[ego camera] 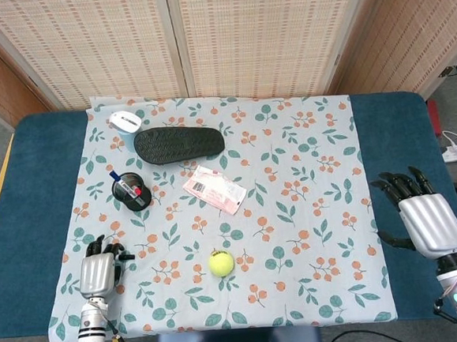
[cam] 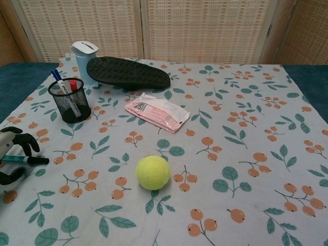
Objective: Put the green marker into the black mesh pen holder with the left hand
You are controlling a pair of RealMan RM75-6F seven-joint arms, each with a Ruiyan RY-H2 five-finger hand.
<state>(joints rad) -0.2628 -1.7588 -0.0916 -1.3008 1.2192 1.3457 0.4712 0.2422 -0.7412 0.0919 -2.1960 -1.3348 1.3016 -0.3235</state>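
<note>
The worktop (ego camera: 24, 195) is dark blue, and on it lies a pale cloth (cam: 266, 154) printed with green leaves and orange berries. The tennis ball (cam: 152, 172) is yellow-green. The slipper (cam: 128, 73) is black, the wipes packet (cam: 157, 112) pink. The mesh pen holder (cam: 69, 100) is black; the marker (cam: 25, 160) has a green barrel and black cap. The left robot hand (ego camera: 98, 268) is silver with black fingers.
</note>
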